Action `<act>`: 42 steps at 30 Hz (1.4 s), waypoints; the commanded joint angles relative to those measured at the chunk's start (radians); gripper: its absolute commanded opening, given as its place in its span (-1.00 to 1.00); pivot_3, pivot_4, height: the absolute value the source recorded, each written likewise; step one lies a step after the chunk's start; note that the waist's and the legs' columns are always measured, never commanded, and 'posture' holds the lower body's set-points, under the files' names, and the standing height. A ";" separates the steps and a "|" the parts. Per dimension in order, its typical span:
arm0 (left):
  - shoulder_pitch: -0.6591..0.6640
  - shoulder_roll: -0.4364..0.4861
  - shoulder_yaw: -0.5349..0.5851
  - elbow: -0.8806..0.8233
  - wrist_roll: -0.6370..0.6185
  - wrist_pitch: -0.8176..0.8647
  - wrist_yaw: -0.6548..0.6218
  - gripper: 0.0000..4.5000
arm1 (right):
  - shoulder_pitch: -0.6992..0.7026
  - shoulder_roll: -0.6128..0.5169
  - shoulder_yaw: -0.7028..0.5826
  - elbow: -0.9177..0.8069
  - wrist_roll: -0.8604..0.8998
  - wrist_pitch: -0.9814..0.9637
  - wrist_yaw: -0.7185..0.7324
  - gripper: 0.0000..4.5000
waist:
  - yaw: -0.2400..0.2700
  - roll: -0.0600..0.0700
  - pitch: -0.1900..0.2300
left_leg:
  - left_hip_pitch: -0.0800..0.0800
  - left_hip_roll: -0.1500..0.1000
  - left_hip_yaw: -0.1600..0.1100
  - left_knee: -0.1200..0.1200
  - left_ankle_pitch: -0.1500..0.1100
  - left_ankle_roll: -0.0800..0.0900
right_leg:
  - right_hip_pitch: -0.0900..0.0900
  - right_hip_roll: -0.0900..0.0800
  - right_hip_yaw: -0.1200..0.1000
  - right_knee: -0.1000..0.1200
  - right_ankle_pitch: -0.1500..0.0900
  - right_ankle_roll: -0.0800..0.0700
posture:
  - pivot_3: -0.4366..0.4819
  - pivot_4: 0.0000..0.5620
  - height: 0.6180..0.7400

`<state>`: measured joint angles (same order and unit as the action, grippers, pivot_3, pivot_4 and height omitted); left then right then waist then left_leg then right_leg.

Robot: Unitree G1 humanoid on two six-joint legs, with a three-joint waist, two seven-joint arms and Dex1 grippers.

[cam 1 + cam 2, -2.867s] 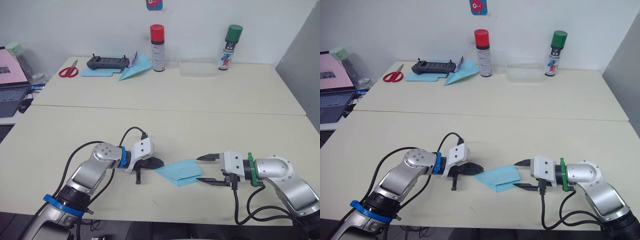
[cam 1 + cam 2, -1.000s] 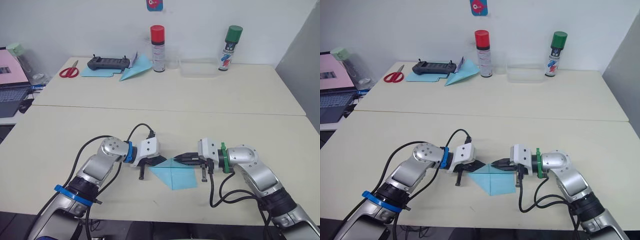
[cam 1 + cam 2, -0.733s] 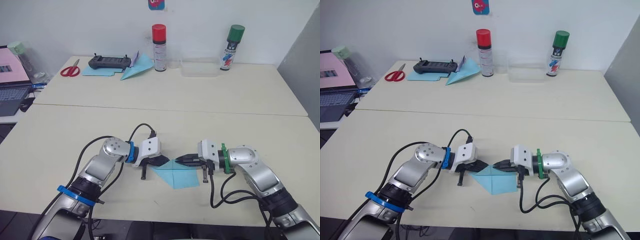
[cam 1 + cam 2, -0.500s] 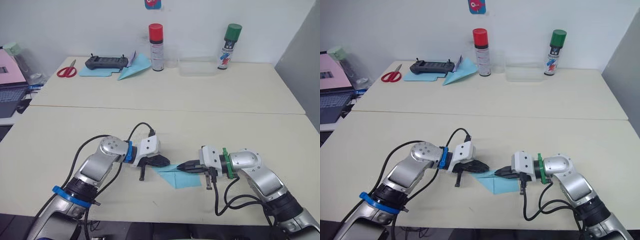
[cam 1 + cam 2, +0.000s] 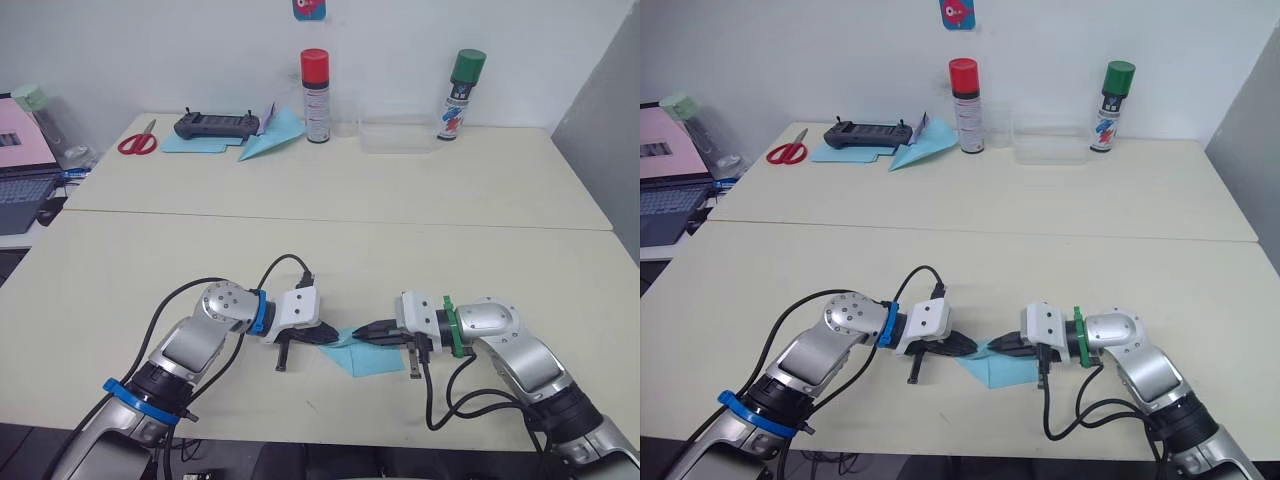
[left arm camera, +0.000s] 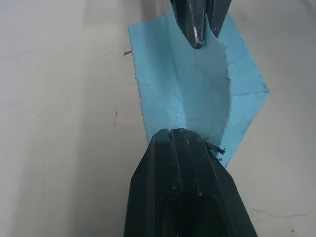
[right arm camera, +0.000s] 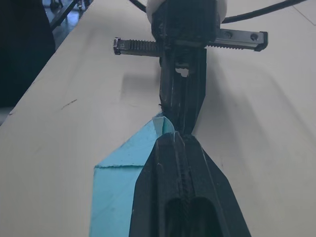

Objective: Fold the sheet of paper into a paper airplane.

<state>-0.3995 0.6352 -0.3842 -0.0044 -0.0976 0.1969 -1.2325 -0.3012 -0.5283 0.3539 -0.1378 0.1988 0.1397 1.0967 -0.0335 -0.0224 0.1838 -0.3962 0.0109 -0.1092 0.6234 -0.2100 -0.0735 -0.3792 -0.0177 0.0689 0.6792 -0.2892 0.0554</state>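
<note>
The sheet of paper [image 5: 366, 357] is light blue and lies partly folded near the table's front edge, between my two grippers. My left gripper [image 5: 322, 337] is shut on its left corner, and in the left wrist view a flap of the sheet [image 6: 197, 94] curls up just past the shut fingers. My right gripper [image 5: 367, 333] comes in from the right, also shut, pinching the raised flap's edge. Its tip nearly meets the left gripper's tip. In the right wrist view a small paper corner [image 7: 163, 125] stands up between the two tips.
At the table's back stand a red-capped spray can [image 5: 315, 96], a green-capped one [image 5: 460, 95] and a clear box [image 5: 398, 135]. Back left lie a controller [image 5: 215, 125], scissors [image 5: 137, 141], a neat blue paper plane [image 5: 270, 141] and a laptop [image 5: 20, 175].
The sheet already lay partly folded a second ago; it now looks about the same size. Both gripper tips have drawn closer together over it, the left staying shut and the right closing.
</note>
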 commanded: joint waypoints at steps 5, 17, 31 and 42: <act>0.033 0.069 -0.024 0.038 0.056 0.008 -0.025 -1.00 | -0.049 0.024 -0.004 0.083 -0.046 -0.019 -0.033 -0.99 | -0.002 0.000 0.000 | 0.000 0.000 0.000 0.000 0.000 0.000 | 0.000 0.000 0.000 0.000 0.000 0.000 | -0.05 -0.47 1.00; 0.046 0.089 -0.014 0.032 0.050 0.012 -0.022 -1.00 | -0.066 0.056 0.006 0.177 -0.121 -0.079 -0.081 -0.99 | -0.008 0.001 0.000 | 0.002 0.001 0.001 -0.003 0.000 0.000 | 0.000 0.000 0.000 0.000 0.000 -0.001 | -0.05 -0.47 1.00; 0.010 0.107 0.142 -0.054 -0.122 0.119 -0.027 -1.00 | -0.074 0.095 0.029 0.282 -0.181 -0.195 -0.098 -0.99 | -0.022 0.000 0.000 | 0.003 0.001 0.000 -0.006 0.000 0.000 | -0.001 0.001 0.000 0.000 -0.001 -0.001 | -0.05 -0.47 1.00; 0.024 0.069 0.046 -0.147 -0.117 0.160 -0.022 -1.00 | -0.076 0.097 0.029 0.281 -0.182 -0.192 -0.094 -0.99 | -0.022 0.000 0.000 | 0.002 0.001 0.001 -0.006 0.000 0.000 | -0.001 0.001 0.000 0.000 -0.001 -0.001 | -0.05 -0.47 1.00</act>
<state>-0.3824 0.7010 -0.3139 -0.1533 -0.2522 0.3951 -1.2562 -0.3746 -0.4259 0.3882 0.1377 0.0266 -0.0587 1.0036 -0.0557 -0.0223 0.1841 -0.3940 0.0120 -0.1086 0.6174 -0.2099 -0.0735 -0.3801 -0.0167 0.0692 0.6794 -0.2900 0.0540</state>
